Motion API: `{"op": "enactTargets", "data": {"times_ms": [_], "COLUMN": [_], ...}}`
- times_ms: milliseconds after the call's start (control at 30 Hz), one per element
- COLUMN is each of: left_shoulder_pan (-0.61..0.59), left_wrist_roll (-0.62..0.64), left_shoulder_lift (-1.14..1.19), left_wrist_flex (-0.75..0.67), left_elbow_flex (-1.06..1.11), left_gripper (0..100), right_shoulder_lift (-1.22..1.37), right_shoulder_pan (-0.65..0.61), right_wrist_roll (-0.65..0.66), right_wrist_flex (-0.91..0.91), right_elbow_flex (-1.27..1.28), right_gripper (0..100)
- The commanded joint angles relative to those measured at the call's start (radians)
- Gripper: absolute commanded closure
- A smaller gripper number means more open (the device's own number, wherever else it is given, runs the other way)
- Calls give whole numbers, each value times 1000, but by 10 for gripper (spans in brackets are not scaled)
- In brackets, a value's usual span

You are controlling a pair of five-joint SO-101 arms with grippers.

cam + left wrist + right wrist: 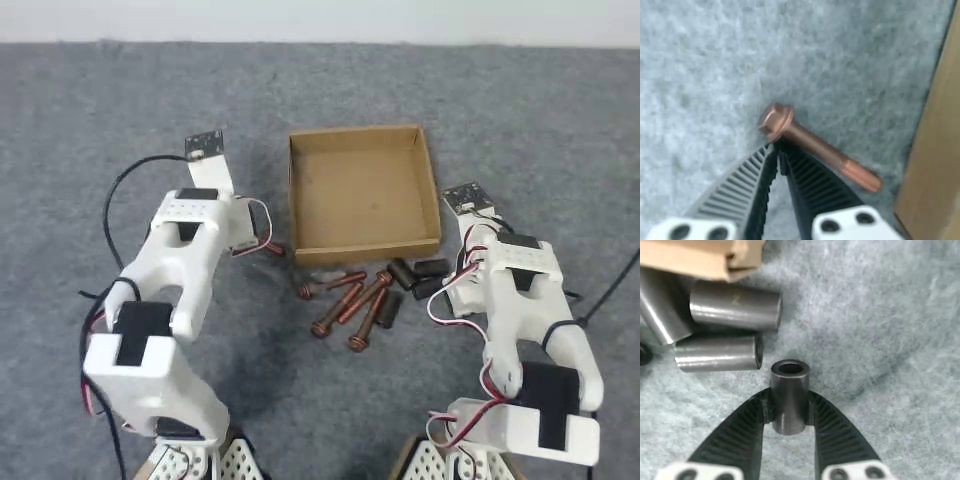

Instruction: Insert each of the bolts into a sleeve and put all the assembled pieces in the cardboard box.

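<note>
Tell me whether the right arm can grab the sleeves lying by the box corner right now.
Probably not yet: the right gripper is shut on an upright sleeve. The lying sleeves are close by, with only bare carpet in between.

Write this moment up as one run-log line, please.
left hand: shut beside bolt | right hand: shut on sleeve | cardboard box: empty
</note>
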Motion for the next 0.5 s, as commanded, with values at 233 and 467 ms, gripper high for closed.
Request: {"op": "enactTargets", "data": {"times_ms": [233,467], "left_shoulder_pan": [6,34], "left_wrist_roll": [345,428], "left_shoulder_lift": [-114,-118], "left_wrist_flex": [38,58], "left_elbow_flex": [-84,-82], "left_gripper": [985,844], "right_shoulder_lift": [-8,-7], "right_shoulder_pan": [-10,-10], "right_wrist_roll": [15,15], "right_wrist_flex": [5,5], "right_elbow_flex": [-44,-46], "right_gripper": [992,992]}}
